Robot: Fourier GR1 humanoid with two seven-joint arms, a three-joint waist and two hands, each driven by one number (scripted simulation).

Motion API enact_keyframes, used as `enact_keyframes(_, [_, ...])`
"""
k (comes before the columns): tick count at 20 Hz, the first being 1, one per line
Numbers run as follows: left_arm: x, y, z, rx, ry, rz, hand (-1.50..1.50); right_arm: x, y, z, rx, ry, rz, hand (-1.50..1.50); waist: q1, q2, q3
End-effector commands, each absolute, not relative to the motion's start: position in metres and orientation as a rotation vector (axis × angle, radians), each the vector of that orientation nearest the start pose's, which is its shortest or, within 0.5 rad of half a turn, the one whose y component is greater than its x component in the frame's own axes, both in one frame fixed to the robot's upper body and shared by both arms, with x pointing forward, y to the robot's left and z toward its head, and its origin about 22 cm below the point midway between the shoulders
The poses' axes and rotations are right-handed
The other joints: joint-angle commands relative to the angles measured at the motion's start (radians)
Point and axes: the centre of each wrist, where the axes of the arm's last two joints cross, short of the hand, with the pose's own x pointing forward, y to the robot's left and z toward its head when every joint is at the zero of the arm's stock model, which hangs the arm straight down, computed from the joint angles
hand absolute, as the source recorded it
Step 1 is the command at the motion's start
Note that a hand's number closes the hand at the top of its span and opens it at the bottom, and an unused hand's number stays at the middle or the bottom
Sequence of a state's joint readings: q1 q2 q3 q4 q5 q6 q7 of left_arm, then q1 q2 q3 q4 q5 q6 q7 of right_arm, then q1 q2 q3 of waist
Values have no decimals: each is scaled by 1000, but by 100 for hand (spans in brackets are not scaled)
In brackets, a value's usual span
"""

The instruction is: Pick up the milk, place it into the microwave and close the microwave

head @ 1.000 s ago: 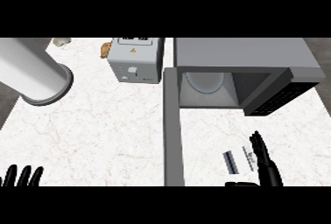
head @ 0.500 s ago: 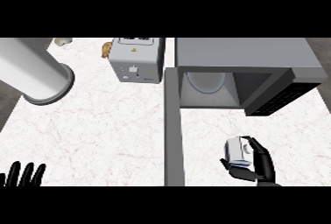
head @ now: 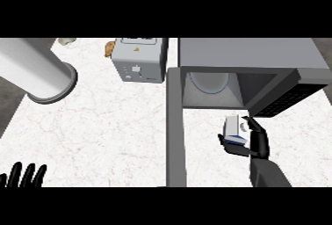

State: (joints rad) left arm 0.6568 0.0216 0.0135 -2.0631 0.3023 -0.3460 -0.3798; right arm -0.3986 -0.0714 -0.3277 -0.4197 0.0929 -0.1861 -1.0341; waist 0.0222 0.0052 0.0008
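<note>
Milk (head: 235,130) held in right hand (head: 255,143), fingers curled round it, just at 6 o'clock of open microwave (head: 214,88); carry step, next push toward 12 into the cavity, then shut door (head: 175,132).

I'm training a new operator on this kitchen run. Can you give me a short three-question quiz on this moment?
1. True or false: the right hand is curled round the milk.
2. The microwave door is: A) shut B) open C) missing
3. Where does the left hand show, and how are its fingers?

Key: 1 true. 2 B. 3 At the lower left edge of the head view, fingers straight, holding nothing.
</note>
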Motion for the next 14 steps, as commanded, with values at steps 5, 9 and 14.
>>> enact_keyframes(5, [71,275,37,-207,-1918,154,-150,287,-252,-138,-299,-1959,-70,150,-2,-2,1])
enact_keyframes(9, [77,286,31,-192,-1914,191,-150,301,-233,-127,-308,-1955,-83,150,-11,-5,0])
enact_keyframes(14, [60,286,20,-196,-1907,174,-150,283,-237,-123,-310,-1976,-65,150,-25,-12,-2])
